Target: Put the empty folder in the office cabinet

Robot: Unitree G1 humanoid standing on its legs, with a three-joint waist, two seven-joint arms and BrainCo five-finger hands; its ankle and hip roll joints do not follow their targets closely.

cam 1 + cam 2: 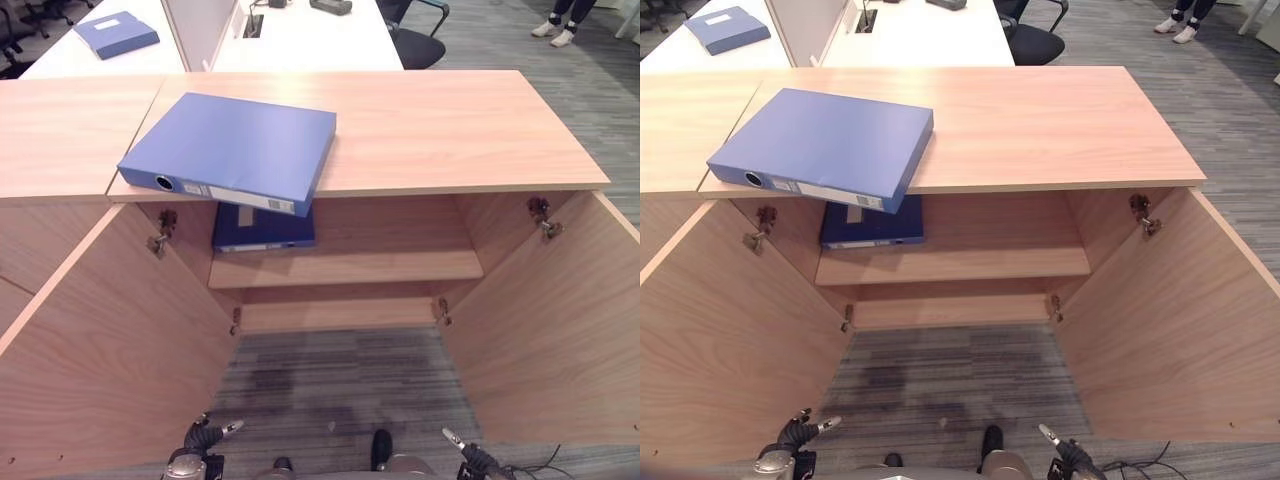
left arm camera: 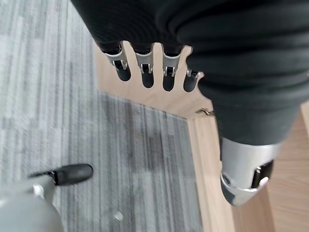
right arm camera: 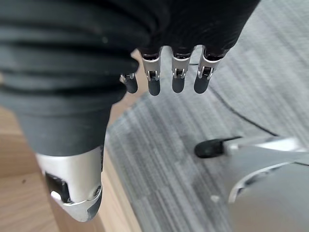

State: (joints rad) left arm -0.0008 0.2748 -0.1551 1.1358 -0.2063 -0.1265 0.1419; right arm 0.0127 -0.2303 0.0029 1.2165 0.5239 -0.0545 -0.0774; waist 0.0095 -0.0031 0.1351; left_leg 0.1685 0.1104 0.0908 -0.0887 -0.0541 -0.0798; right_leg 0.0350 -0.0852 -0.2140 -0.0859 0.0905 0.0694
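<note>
Both hands, left hand [image 1: 200, 437] and right hand [image 1: 468, 455], are hanging low with fingers released; the folder [image 1: 232, 150] is lying atop the open cabinet [image 1: 440, 130].

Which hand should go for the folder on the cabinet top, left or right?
Left, probably. The blue folder lies on the left part of the cabinet top, overhanging its front edge, on the left hand's side. Both hands hang low and open, holding nothing; the right hand would need to reach across.
</note>
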